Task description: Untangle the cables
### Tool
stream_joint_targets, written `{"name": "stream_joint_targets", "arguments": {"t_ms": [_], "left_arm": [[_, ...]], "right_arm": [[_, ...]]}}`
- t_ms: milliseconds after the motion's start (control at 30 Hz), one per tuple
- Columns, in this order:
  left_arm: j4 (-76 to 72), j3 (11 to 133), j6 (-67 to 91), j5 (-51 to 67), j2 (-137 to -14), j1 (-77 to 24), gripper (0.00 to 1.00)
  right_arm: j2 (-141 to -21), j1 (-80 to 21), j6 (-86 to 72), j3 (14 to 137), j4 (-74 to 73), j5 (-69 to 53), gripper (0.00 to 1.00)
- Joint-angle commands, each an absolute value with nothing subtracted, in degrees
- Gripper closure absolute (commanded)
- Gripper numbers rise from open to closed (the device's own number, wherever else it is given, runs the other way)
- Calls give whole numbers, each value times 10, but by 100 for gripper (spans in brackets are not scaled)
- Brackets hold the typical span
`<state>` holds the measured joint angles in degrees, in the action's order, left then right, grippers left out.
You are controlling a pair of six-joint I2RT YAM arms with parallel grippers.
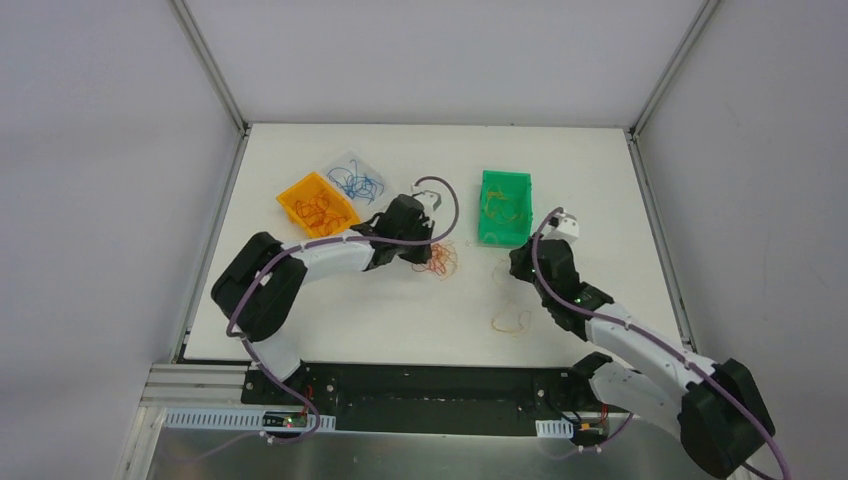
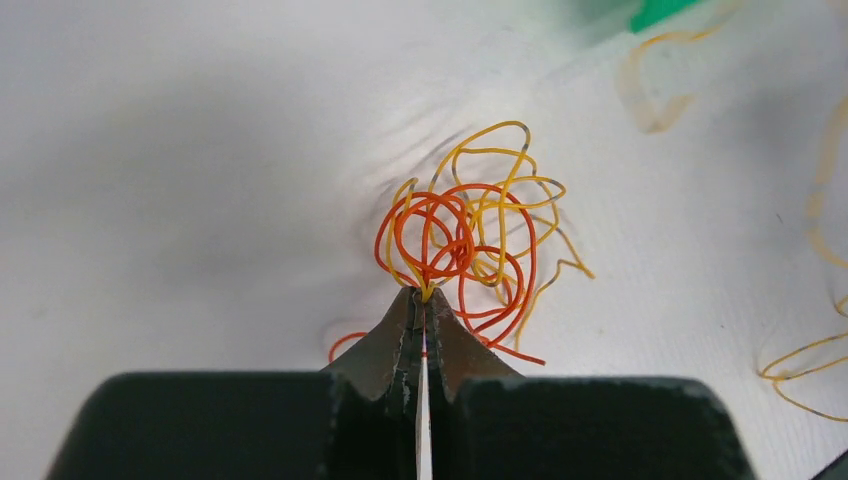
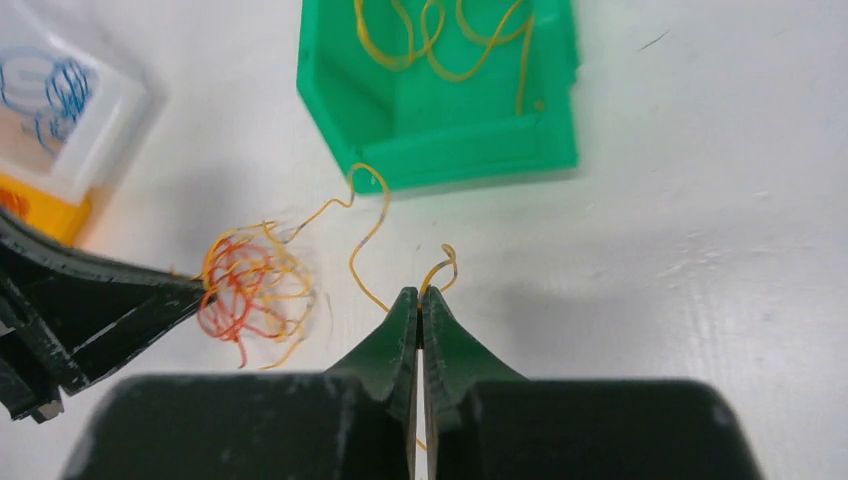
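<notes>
Closed tight, my left gripper (image 2: 424,296) pinches the near edge of the tangle (image 2: 468,238), a ball of orange-red and yellow cables that fans out just ahead of the tips and rests on the white table (image 2: 180,150). My right gripper (image 3: 421,298) is pressed together too, clamped on one yellow strand (image 3: 362,232) whose short free end curls up just beside the tips. From those fingers the strand runs away and to the left and bends close under the near corner of the green bin (image 3: 470,165). It then ends in the air, free of the tangle, which my left gripper meets from the opposite side. So the strand hangs from my right gripper, apart from the tangle, with its long part trailing toward the near side of the table. I judge the coming move turns on that. The yellow strand I hold is already out and only needs carrying away.
</notes>
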<state>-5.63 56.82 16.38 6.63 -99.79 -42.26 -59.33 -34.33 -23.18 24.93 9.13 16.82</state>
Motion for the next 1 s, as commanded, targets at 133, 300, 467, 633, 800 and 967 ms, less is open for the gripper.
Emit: {"name": "stream_joint_targets", "arguments": {"t_ms": [133, 300, 467, 633, 800, 967], "left_arm": [[-78, 492, 233, -58, -880, -357, 100], [-77, 477, 236, -78, -853, -357, 100], [-84, 474, 233, -62, -844, -357, 100], [-90, 467, 230, -47, -834, -357, 100], [-92, 461, 225, -52, -826, -357, 100], [-94, 458, 224, -49, -820, -357, 100]], "right_arm": [[-386, -338, -242, 238, -4, 410, 100], [-349, -337, -191, 313, -50, 378, 100], [-412, -337, -157, 457, -85, 343, 100], [-491, -337, -132, 600, -98, 323, 100], [-558, -336, -100, 688, -72, 329, 100], [-633, -324, -94, 717, -25, 320, 100]]}}
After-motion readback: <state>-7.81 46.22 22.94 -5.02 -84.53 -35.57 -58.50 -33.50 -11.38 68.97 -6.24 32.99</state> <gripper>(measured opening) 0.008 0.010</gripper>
